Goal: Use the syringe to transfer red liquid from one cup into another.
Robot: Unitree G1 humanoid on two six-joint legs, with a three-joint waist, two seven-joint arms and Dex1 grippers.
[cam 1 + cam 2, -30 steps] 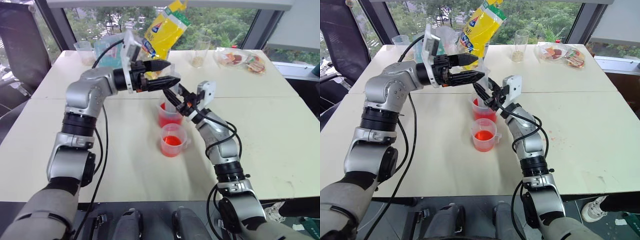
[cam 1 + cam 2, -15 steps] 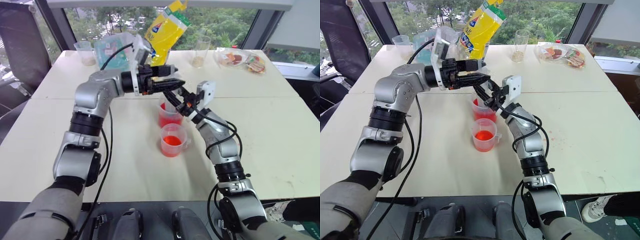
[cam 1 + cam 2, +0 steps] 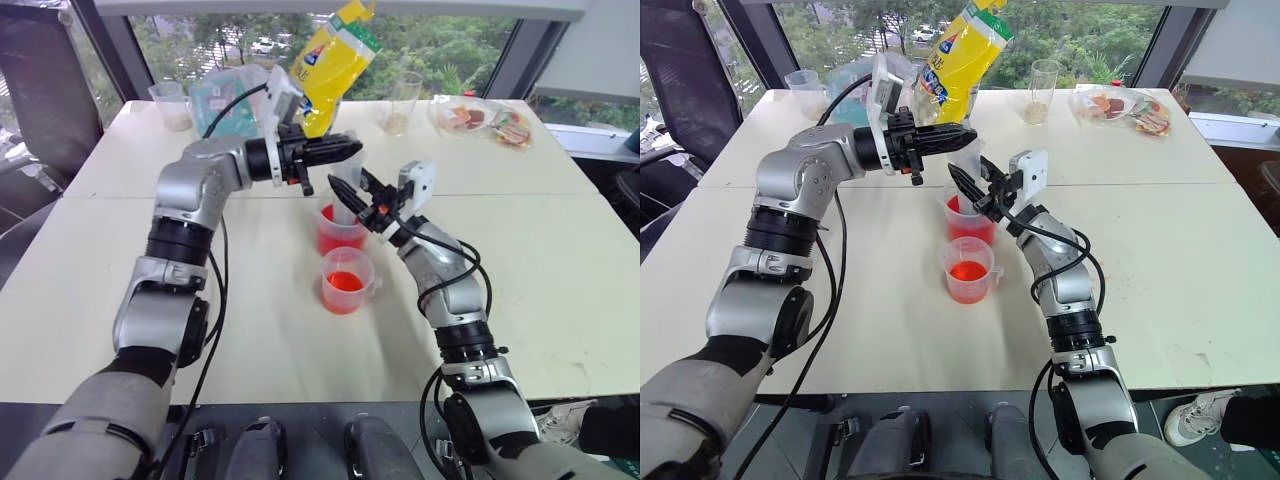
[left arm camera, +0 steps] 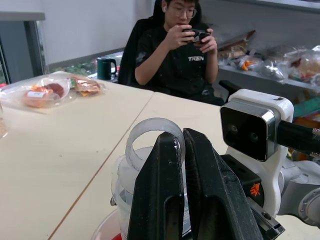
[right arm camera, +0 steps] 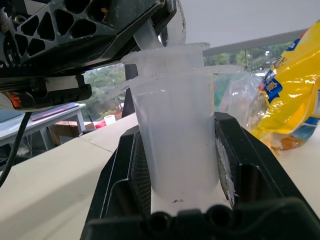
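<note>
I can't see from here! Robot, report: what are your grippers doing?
Right gripper shut on clear plastic syringe, over taller red-filled cup. Left gripper shut on its plunger ring. Nothing blocking.

Two pale tables (image 3: 120, 330) stand pushed together before a wide window (image 3: 450, 45) with dark frames — green trees and daylight behind the glass. A black chair (image 3: 40, 90) stands beside the far table — beyond the tables, a person (image 4: 182, 45) sits before a plain wall.
</note>
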